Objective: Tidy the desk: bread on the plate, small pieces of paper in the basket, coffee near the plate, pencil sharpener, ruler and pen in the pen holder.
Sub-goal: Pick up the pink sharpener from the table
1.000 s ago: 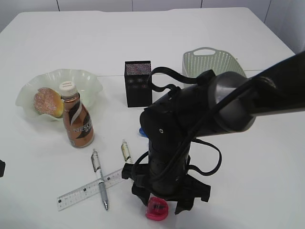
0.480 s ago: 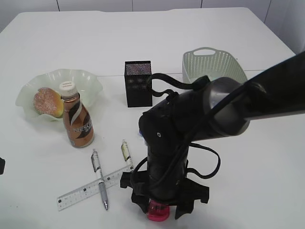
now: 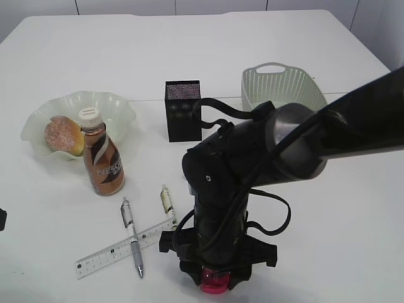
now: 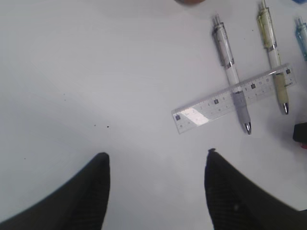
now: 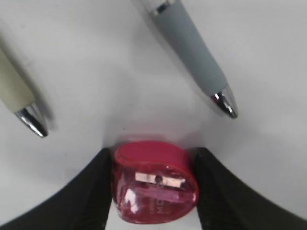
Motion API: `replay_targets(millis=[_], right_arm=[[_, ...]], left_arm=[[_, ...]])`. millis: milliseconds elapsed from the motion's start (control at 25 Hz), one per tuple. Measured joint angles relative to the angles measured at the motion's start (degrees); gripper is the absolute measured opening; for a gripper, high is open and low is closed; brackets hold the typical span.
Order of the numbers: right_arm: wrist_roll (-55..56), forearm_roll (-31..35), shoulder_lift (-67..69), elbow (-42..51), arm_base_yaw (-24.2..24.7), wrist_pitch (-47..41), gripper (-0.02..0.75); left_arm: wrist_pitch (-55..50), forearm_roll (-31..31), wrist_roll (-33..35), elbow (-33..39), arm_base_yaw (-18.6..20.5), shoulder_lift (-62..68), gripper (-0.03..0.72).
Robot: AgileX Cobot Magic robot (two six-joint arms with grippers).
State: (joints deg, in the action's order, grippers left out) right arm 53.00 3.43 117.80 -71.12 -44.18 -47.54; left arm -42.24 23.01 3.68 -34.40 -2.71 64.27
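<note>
My right gripper (image 3: pixel 213 276) (image 5: pixel 153 160) points down at the table's front edge, both fingers pressed against the sides of the pink pencil sharpener (image 3: pixel 213 282) (image 5: pixel 154 184). The clear ruler (image 3: pixel 120 250) (image 4: pixel 235 98) lies to its left under a white pen (image 3: pixel 131 237) (image 4: pixel 232 76) and a yellowish pen (image 3: pixel 166 202) (image 4: pixel 274 52). The bread (image 3: pixel 63 134) sits in the plate (image 3: pixel 120 110), with the coffee (image 3: pixel 102 161) just beside it. The pen holder (image 3: pixel 183 110) and the basket (image 3: pixel 281 85) stand at the back. My left gripper (image 4: pixel 156 154) hangs open over bare table. No small pieces of paper show.
The right arm's bulky black body (image 3: pixel 252 164) covers the table's middle and hides most of a blue pen (image 4: pixel 301 36). In the right wrist view, two pen tips (image 5: pixel 225 103) lie just beyond the sharpener.
The right gripper has come down over the pink pencil sharpener and its fingers have closed in against it. The left arm and the other objects have not moved.
</note>
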Motion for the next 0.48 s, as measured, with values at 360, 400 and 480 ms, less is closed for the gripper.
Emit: replay_targets(millis=[360,400,480], right_arm=[[-5.9,0.6,0.0,0.0,0.0,0.0,0.352],[-7.5,1.2,0.0,-0.1,0.0,0.0,0.352],[-10.7,2.8,0.0,-0.2,0.0,0.0,0.352]], left_arm=[[0.0,0.0,0.0,0.0,0.0,0.0,0.454],[0.0,0.0,0.0,0.0,0.0,0.0,0.454],[0.0,0.0,0.0,0.0,0.0,0.0,0.454]])
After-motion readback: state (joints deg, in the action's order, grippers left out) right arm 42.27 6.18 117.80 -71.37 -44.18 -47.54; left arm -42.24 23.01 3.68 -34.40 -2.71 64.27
